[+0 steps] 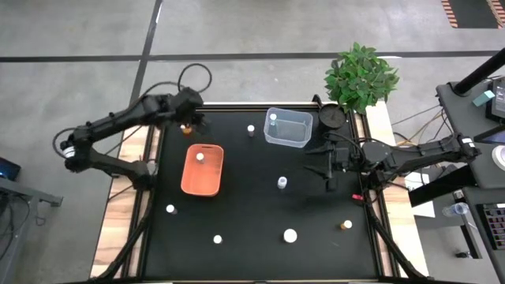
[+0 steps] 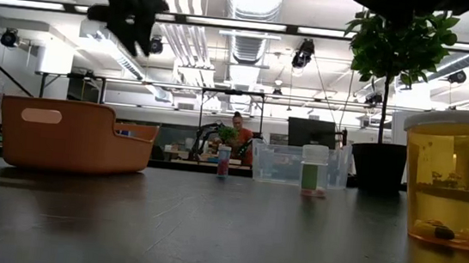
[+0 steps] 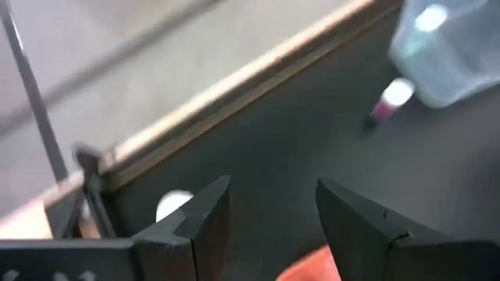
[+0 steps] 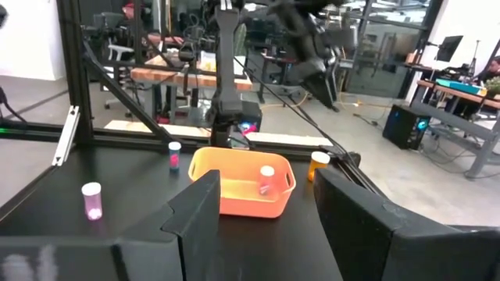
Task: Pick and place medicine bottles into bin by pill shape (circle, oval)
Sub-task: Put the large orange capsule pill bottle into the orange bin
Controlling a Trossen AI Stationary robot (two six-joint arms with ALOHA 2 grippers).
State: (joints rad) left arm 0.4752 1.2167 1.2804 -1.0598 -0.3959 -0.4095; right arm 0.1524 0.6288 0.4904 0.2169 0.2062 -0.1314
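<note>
Currently, the left gripper (image 1: 192,120) is positioned at the upper left of the table (image 1: 252,213), fingers (image 3: 205,222) parted and empty; the right gripper (image 1: 325,167) is at the right side, also parted and empty. One medicine bottle (image 1: 200,157) is contained in the orange bin (image 1: 202,170); others are scattered.

- Orange bin (image 1: 202,170) on the black table (image 1: 252,205).
- Clear bin (image 1: 289,128) at one o'clock from the orange one.
- White-capped bottles (image 1: 290,235); one amber bottle (image 1: 346,226) at four o'clock.
- Green plant (image 1: 360,76) in a black pot (image 1: 331,117).
</note>
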